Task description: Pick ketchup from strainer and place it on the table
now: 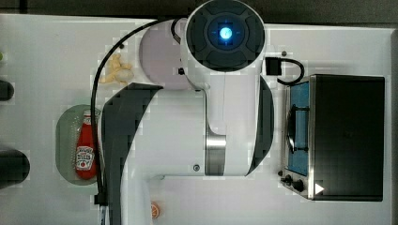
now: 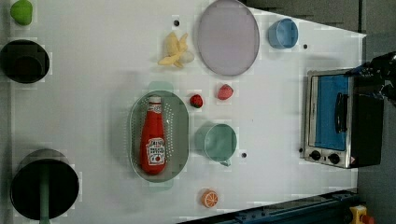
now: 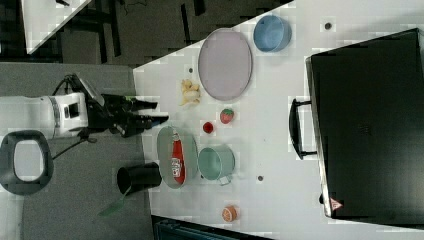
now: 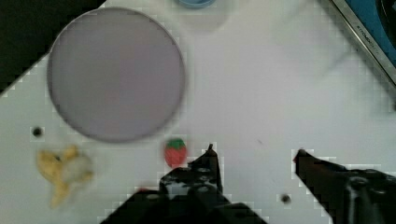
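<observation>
The ketchup (image 2: pixel 152 136) is seen lying on its side inside the strainer (image 2: pixel 180 126), in the left view left of centre, cap toward the far end and label toward the near end. It runs along the strainer's length and sits nearer its left wall. The strainer rests on the table (image 2: pixel 93 116), with a green cup (image 2: pixel 220 142) just to its right and a small red ball (image 2: pixel 196 101) near its far right rim.

The bottle is judged light and slightly squeezable, its plastic smooth and likely slippery; a hard pinch could dent it. The waist between cap and label, taken across the narrow width, is judged the best place to grip. The low walls of the strainer may crowd the fingers on the left side.

In the wrist view the gripper (image 4: pixel 254 154) is seen with its fingers (image 4: pixel 210 161) spread well apart, nothing held or touched between them; bare table lies beneath, with a strawberry (image 4: pixel 175 151) nearby. In the right view the gripper (image 3: pixel 159 112) hangs well clear of the strainer.
</observation>
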`<state>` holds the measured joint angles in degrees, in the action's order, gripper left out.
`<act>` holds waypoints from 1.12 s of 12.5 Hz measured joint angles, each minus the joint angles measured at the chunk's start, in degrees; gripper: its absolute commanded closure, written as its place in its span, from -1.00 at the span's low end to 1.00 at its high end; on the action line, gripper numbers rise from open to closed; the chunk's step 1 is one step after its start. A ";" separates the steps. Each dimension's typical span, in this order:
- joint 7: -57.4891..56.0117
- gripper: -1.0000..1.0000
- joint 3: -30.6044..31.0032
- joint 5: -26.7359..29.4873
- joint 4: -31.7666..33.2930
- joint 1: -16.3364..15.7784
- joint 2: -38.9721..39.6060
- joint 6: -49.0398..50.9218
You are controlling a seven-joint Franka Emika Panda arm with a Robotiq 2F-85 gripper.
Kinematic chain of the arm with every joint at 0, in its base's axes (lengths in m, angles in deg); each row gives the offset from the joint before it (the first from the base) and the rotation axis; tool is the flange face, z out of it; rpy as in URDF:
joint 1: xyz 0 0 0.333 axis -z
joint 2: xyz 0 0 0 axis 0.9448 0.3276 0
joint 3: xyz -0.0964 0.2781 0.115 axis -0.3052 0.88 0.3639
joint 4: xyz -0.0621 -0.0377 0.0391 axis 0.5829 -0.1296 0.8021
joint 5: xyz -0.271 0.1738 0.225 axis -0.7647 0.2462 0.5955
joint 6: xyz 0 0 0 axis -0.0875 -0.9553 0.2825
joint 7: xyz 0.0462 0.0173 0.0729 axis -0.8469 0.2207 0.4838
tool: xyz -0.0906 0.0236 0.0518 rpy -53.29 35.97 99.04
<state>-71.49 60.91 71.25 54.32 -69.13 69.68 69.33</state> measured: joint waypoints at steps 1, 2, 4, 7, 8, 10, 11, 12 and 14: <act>0.00 -0.59 2.20 1.21 4.08 2.43 -3.53 3.67; 0.00 -0.81 3.27 2.24 8.45 3.94 -7.96 7.28; 0.01 -1.00 5.27 2.23 10.91 6.11 -14.09 8.50; 0.00 -1.00 10.28 2.33 7.55 6.56 -15.64 8.10; 0.01 -1.00 13.30 2.36 6.94 6.73 -14.96 6.97; 0.01 -1.00 20.36 2.26 6.94 6.59 -12.21 4.39; 0.01 -1.00 23.86 2.13 7.05 6.16 -10.37 4.01; 0.01 -1.00 26.84 2.22 7.22 5.32 -8.32 3.11; 0.01 -1.00 31.64 3.24 8.34 3.59 -4.70 0.49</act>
<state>-71.49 92.54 74.49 62.66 -65.55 64.99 69.82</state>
